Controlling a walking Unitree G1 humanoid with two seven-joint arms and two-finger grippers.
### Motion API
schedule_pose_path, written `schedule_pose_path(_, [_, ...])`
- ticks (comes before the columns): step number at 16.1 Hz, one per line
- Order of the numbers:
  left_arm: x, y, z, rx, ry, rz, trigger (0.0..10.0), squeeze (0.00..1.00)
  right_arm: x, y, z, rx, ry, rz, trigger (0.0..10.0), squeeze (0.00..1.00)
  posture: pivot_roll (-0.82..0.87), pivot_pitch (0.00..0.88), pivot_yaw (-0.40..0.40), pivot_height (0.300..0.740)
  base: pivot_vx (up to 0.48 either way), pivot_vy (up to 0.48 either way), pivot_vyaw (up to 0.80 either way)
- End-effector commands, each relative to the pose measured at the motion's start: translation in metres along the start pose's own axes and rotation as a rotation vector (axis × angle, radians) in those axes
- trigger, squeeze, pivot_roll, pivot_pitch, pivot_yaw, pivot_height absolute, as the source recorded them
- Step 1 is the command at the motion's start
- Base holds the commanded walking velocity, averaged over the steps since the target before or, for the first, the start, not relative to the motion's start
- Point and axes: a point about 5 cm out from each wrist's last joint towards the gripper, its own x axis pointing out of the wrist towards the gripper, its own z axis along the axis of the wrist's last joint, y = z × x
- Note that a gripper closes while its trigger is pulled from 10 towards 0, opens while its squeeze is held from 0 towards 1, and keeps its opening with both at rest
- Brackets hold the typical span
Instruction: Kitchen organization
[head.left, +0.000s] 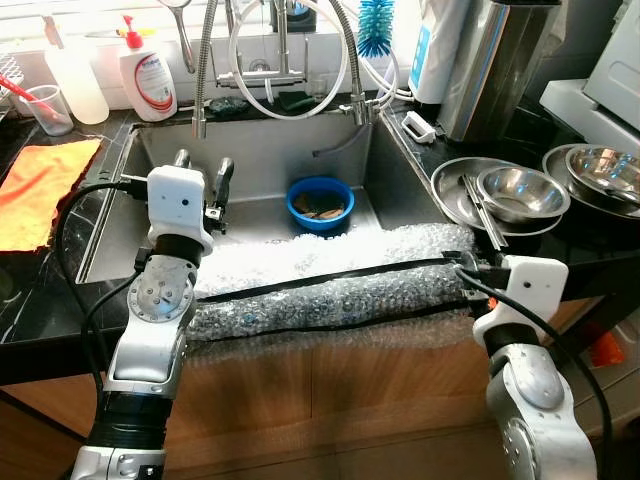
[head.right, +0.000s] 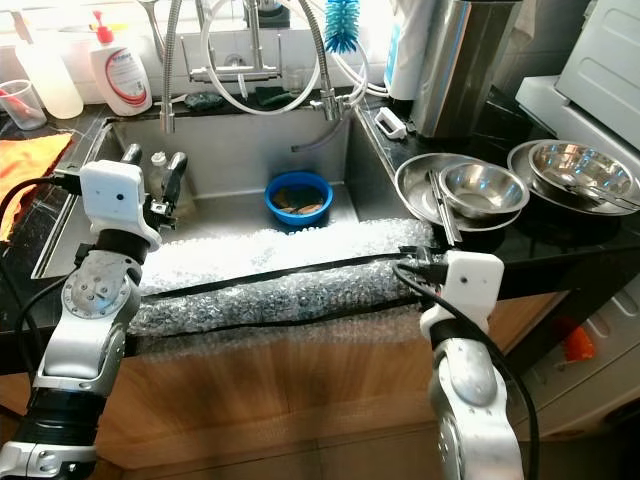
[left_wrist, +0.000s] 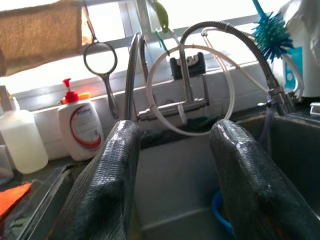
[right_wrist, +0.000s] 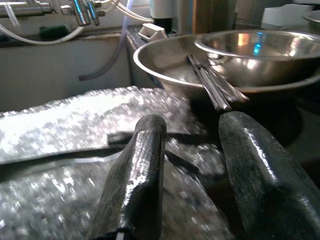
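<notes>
Bubble wrap (right_wrist: 60, 150) under right pincer (right_wrist: 190, 165), left pincer (left_wrist: 175, 175) facing faucet (left_wrist: 190, 95)

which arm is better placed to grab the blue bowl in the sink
Left, probably. The left pincer is open and already over the sink, with the blue bowl just ahead. The right pincer sits at the bubble wrap's counter end.

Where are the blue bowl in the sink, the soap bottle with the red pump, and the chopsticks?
blue bowl (head.left: 320, 190), left eye view, on its near rim.
soap bottle (head.left: 148, 82), left eye view, on its label.
chopsticks (right_wrist: 212, 82), right wrist view, mid-length, lying in the large steel bowl.
</notes>
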Motion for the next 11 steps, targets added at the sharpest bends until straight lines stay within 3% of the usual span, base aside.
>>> schedule_pose_path(1, [0.0037, -0.0016, 0.0061, 0.022, -0.024, -0.014, 10.0, 0.0, 0.0017, 0.0003, -0.0006, 0.002, 0.012, 0.005, 10.0, 0.0, -0.06, 0.022, -0.004, 0.74, 0.0, 0.0, 0.0])
schedule_pose_path(11, [0.006, -0.0031, 0.0096, 0.027, -0.037, -0.016, 10.0, 0.0, 0.0101, 0.0091, 0.0066, 0.016, -0.029, 0.058, 10.0, 0.0, -0.05, 0.024, -0.005, 0.74, 0.0, 0.0, 0.0])
